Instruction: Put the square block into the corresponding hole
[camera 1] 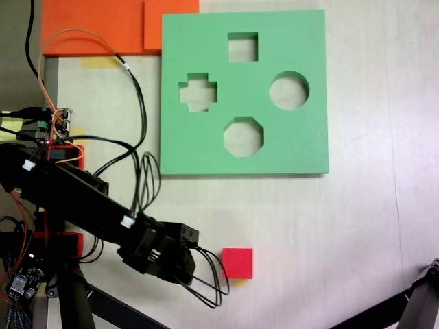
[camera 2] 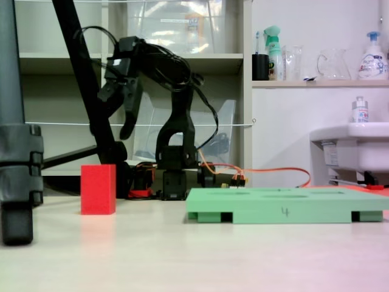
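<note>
Red square block (camera 2: 98,189) sits on table near its front edge, untouched. Gripper (camera 2: 123,125) hangs above it, jaws nearly shut, empty. Corresponding hole (camera 1: 243,46) unfilled; grasp, carry, insertion all remain.

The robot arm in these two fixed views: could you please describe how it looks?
The arm is built of boxy matte black segments, with small white connector plugs on top. Loops of thin black cable hang beside its black hand, whose fingers are curved and pointed. Red parts show at its base, where orange wires lead away.
</note>
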Motion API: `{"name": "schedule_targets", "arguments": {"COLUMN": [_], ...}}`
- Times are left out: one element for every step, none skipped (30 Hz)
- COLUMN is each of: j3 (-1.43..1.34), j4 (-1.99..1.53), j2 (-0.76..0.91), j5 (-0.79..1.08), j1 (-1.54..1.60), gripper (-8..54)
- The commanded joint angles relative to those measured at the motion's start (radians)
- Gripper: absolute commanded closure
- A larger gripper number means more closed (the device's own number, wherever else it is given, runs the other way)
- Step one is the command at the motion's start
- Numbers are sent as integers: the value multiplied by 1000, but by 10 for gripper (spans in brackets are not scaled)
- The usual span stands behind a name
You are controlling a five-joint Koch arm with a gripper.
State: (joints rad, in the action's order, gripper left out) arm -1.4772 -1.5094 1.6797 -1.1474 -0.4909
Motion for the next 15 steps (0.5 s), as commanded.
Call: {"name": "schedule_targets", "arguments": {"j3": [95,132,135,137,144,167,179,222,256,287,296,304,314,328,336], "j4": [-48,-84,-95,-95,-92,-94,-94,-106,-123,-143,-146,-146,-146,-146,-146], "j2": [-52,-98,-124,-147,-173,-206,-225,-261,-284,-298,-301,-305,-316,-328,-344], "j5": [49,112,152,155,156,175,181,176,170,167,156,141,132,130,123], "j1": [-51,-58,-63,-63,-63,-64,-64,-64,-64,-58,-52,-44,-34,-26,-15], "gripper": [215,215,215,215,215,215,212,184,159,124,84,55,26,2,-18]}}
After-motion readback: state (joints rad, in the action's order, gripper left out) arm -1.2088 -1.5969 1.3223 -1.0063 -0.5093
